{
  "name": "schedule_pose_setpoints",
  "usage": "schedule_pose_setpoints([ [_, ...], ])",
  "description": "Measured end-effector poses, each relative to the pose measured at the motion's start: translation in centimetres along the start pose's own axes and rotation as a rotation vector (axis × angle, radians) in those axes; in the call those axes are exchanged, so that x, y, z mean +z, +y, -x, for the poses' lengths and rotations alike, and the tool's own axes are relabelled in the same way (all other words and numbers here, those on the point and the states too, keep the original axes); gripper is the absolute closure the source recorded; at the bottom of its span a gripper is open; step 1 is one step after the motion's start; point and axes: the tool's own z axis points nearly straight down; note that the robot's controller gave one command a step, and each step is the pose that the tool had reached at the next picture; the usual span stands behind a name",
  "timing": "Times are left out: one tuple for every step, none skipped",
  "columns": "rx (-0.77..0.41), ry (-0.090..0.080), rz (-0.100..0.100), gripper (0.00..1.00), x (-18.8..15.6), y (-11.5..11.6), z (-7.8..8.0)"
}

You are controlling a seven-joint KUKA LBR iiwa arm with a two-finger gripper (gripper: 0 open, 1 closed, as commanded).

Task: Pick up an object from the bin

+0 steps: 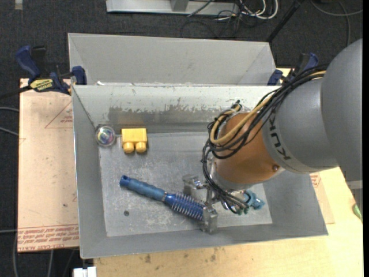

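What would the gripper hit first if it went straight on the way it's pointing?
Probably the bristled end of the blue brush, lying under the gripper between its spread fingers. Beneath that is the bin floor. Depth is unclear, so it may already touch.

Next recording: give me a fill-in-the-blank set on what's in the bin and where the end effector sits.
1. The end effector is down at the bristle end of a ____ brush.
2. Beside the shiny ball, near the far wall, lies a block whose colour is ____.
3. The brush's handle points toward the view's ____ side.

Missing words: blue; yellow; left.
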Motion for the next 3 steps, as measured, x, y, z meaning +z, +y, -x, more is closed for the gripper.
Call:
schedule_pose_setpoints([
  [0.002,0.009,0.001,1.0,0.2,-0.1,-0.3],
  [0.026,0.001,-0.002,1.0,-12.1,-1.1,-0.3],
  [-0.529,0.004,0.001,1.0,-19.0,-2.7,-0.1],
])
